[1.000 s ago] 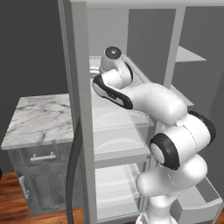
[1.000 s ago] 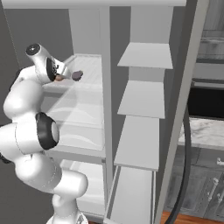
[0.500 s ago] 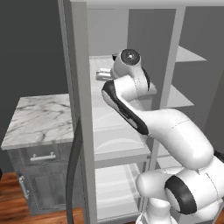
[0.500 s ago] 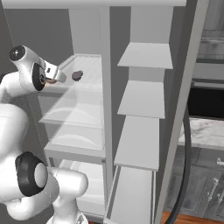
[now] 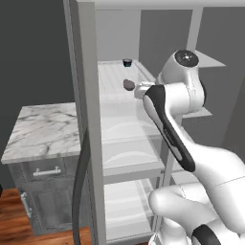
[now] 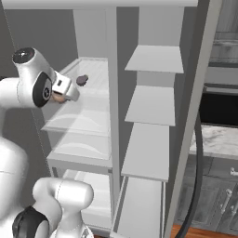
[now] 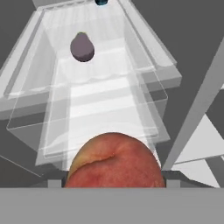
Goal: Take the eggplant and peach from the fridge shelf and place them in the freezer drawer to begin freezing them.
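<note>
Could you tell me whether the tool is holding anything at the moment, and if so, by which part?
The tool holds the peach, gripped across its round sides; the exact contact spots are hidden.

Matt dull-purple eggplant, soft-blushed peach, ridged white fridge shelf, veined marble counter.

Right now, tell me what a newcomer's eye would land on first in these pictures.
The peach, red and orange, looms at the bottom of the hand view, gripped in the end effector in front of the open fridge. Beyond it the eggplant sits alone on the ridged fridge shelf, with a small black cup at the shelf's back.
</note>
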